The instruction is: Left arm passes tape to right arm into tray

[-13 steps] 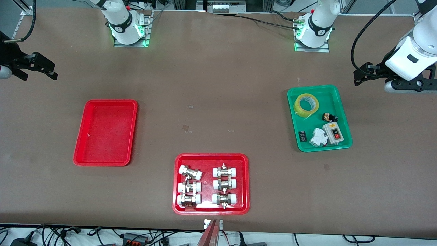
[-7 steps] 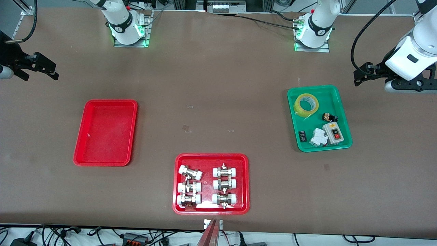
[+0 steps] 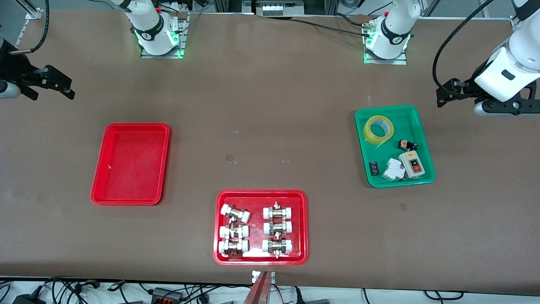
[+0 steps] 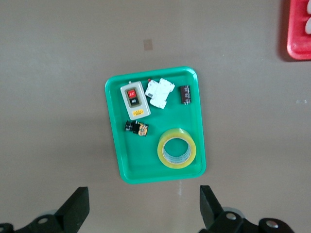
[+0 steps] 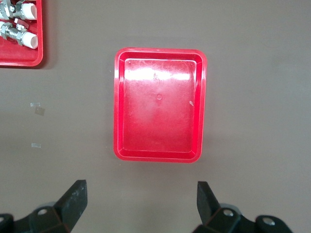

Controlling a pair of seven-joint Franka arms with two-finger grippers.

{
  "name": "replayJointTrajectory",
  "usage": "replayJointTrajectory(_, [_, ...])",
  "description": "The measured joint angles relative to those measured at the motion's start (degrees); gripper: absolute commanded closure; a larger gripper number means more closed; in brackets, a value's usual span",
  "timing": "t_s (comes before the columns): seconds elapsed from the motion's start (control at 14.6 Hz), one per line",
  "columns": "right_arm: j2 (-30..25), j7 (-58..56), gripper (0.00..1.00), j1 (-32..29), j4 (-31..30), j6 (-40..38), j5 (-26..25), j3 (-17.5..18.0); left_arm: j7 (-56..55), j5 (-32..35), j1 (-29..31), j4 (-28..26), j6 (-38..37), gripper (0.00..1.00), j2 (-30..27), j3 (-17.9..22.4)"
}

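Note:
The tape (image 3: 368,133), a yellow translucent roll, lies flat in the green tray (image 3: 417,126) at the left arm's end of the table. In the left wrist view the tape (image 4: 190,154) sits in a corner of that tray. My left gripper (image 3: 443,95) hangs open and empty over bare table beside the green tray, its fingers wide apart in its wrist view (image 4: 143,194). The plain red tray (image 3: 130,164) lies empty at the right arm's end. My right gripper (image 3: 52,98) hangs open over the table beside it. The right wrist view (image 5: 141,189) shows the red tray (image 5: 159,104) with nothing in it.
The green tray also holds a grey switch box (image 3: 412,164), a white breaker (image 3: 393,169) and small dark parts. A second red tray (image 3: 219,253) with several white-capped metal fittings lies near the front edge, between the two other trays.
Both grippers have drifted slightly where they hang. Nothing on the table has moved, and both grippers stay open.

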Motion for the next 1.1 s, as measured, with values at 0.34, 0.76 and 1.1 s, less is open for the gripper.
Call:
replayJointTrajectory(0.34, [0.0,0.0,0.0,0.0,0.0,0.0,0.0,-0.1,0.0,-0.3,0.5,-0.2,-1.8,0.0,6.5,0.1])
replayJointTrajectory(0.76, [1.4,0.0,0.0,0.0,0.0,0.0,0.0,-0.2,0.0,-0.3,0.4,-6.5,7.8,0.0,14.4,0.1])
replayJointTrajectory(1.1, [1.6,0.0,0.0,0.0,0.0,0.0,0.0,-0.2,0.0,-0.3,0.2,-22.5,24.6,0.0,18.5,0.1])
